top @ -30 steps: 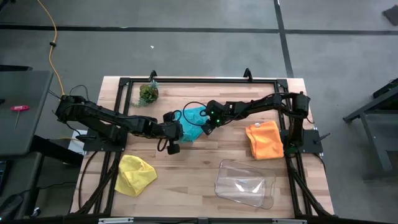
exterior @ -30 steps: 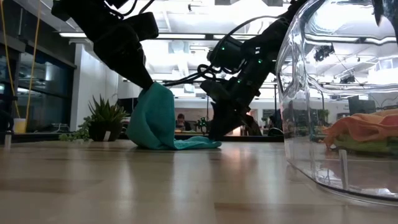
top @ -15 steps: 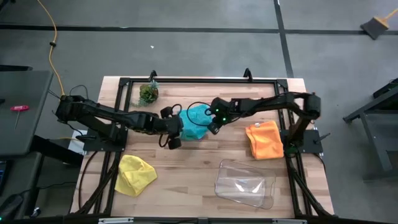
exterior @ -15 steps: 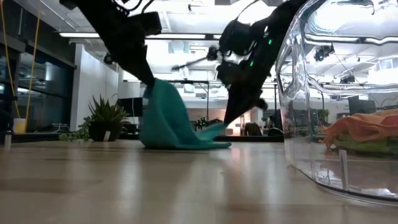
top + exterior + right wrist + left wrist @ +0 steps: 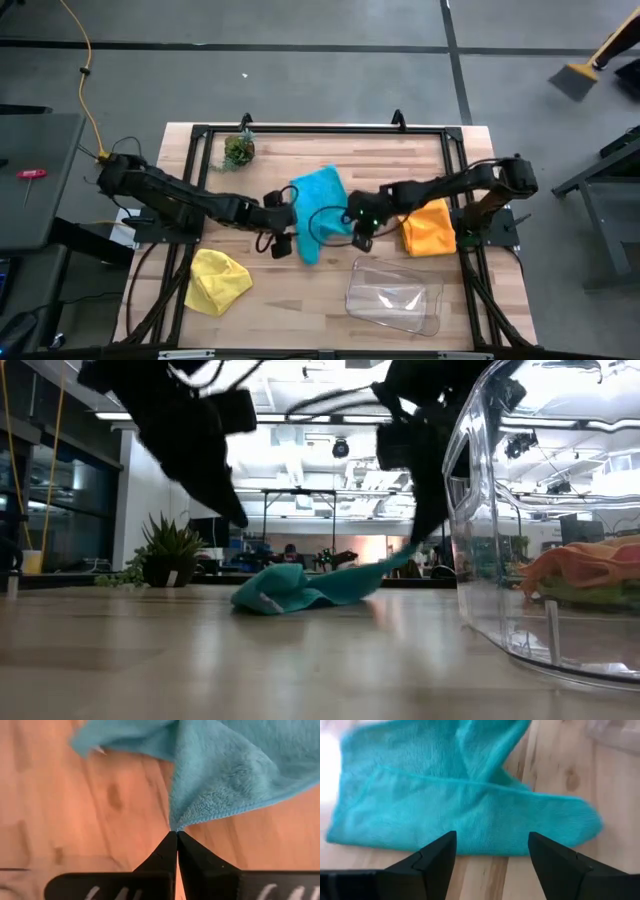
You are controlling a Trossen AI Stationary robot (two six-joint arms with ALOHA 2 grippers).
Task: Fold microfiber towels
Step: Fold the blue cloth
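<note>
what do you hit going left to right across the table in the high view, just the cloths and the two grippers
yellow towel → left gripper → teal towel → right gripper → orange towel

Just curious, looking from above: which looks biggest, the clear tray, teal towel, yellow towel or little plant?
1. Clear tray
2. Teal towel
3. Yellow towel, close to the teal one, so unsure
4. Plant

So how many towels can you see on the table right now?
3: teal towel mid-table, yellow towel front left, orange towel at right. More may be hidden.
</note>
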